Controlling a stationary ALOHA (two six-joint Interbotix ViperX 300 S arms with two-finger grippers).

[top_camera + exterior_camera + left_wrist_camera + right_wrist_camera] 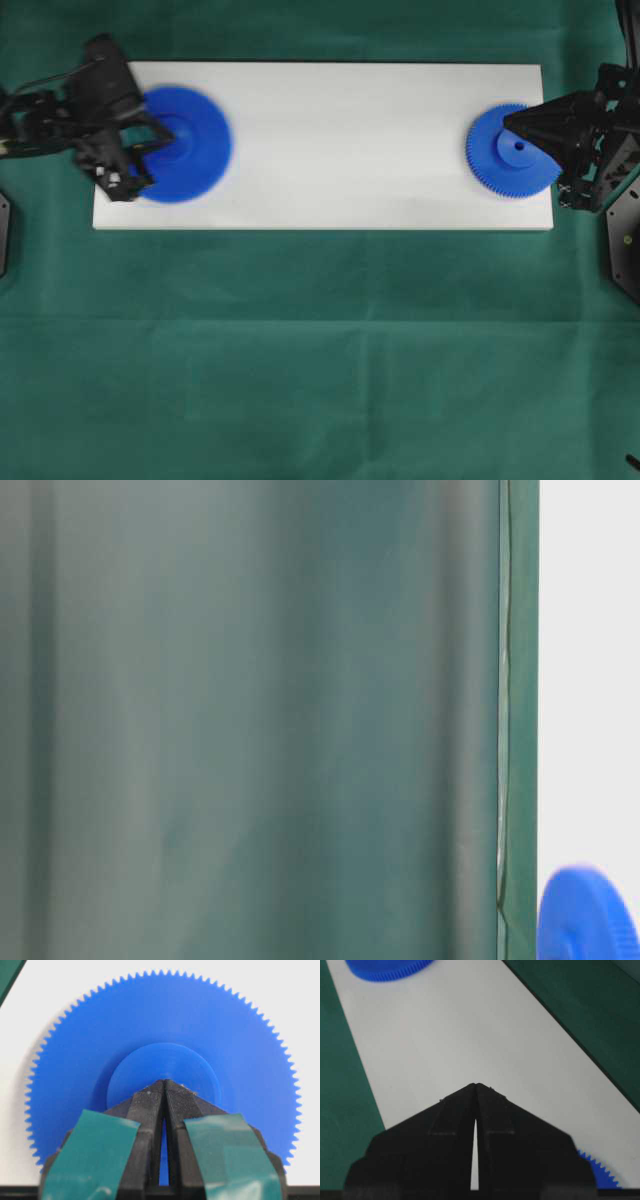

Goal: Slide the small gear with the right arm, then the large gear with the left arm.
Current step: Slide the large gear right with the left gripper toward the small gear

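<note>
Left end effector [164, 1085] closed — large gear [165, 1015]

Two blue toothed gears lie flat on a white board [330, 150]: the large gear [185, 143], blurred, at the left end; the small gear [510, 152] at the right end.

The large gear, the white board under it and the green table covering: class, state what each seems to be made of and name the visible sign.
Large gear: likely moulded plastic, uniform saturated blue, matte with a soft sheen, crisp even teeth.
White board: smooth, flat, rigid sheet with straight edges; plastic or coated board, cannot tell which.
Green table covering: probably cloth, showing soft creases and folds.
</note>
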